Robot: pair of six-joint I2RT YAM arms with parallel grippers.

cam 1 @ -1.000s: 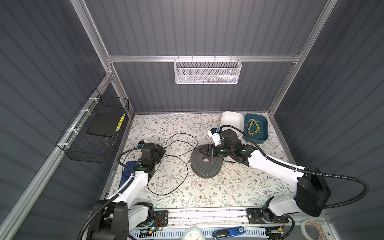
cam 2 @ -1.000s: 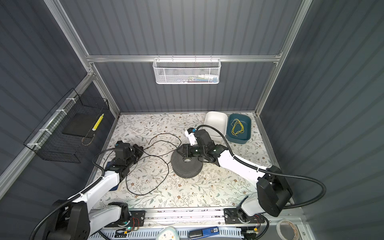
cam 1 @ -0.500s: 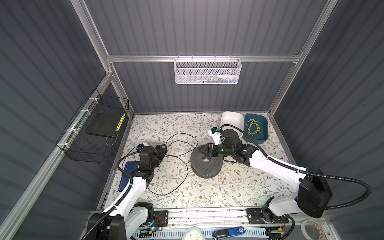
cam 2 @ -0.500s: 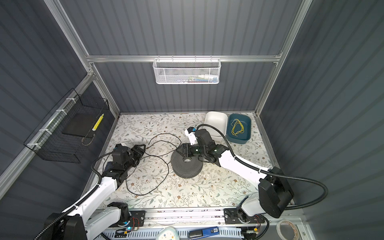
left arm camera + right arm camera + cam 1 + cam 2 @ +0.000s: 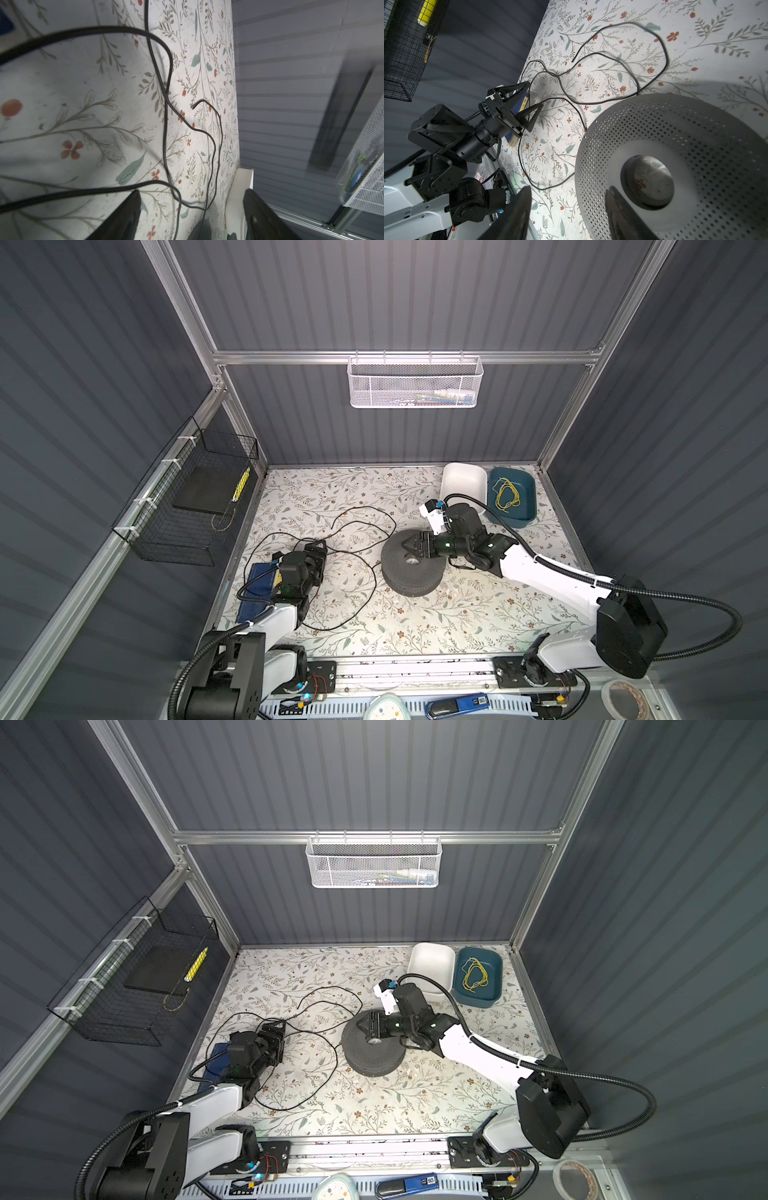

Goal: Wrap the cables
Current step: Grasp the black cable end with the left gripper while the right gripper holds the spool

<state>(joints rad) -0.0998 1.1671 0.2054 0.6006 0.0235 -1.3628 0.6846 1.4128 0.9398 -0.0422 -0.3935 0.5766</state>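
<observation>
The cables are one long thin black cord (image 5: pixel 375 580) (image 5: pixel 336 1052) lying in loose loops on the flowered tabletop, left of a grey perforated spool (image 5: pixel 409 574) (image 5: pixel 370 1054). My left gripper (image 5: pixel 316 548) (image 5: pixel 277 1029) is open low over the loops. In the left wrist view a strand of the cord (image 5: pixel 166 124) runs on the table between the spread fingers (image 5: pixel 133 207) without being pinched; its free end (image 5: pixel 192 107) lies farther off. My right gripper (image 5: pixel 409 547) (image 5: pixel 569 199) is open above the spool (image 5: pixel 675 128), jaws astride its rim, holding nothing.
A white bin (image 5: pixel 463 487) and a teal bin (image 5: pixel 528 489) with a yellow wire loop stand at the back right. A blue book (image 5: pixel 255 593) lies under the left arm. A black wire basket (image 5: pixel 187 497) hangs on the left wall, a white mesh basket (image 5: pixel 415 383) on the back wall.
My left gripper's jaws have opened and the left arm has drawn back a little toward the front. The right gripper has stayed over the spool.
</observation>
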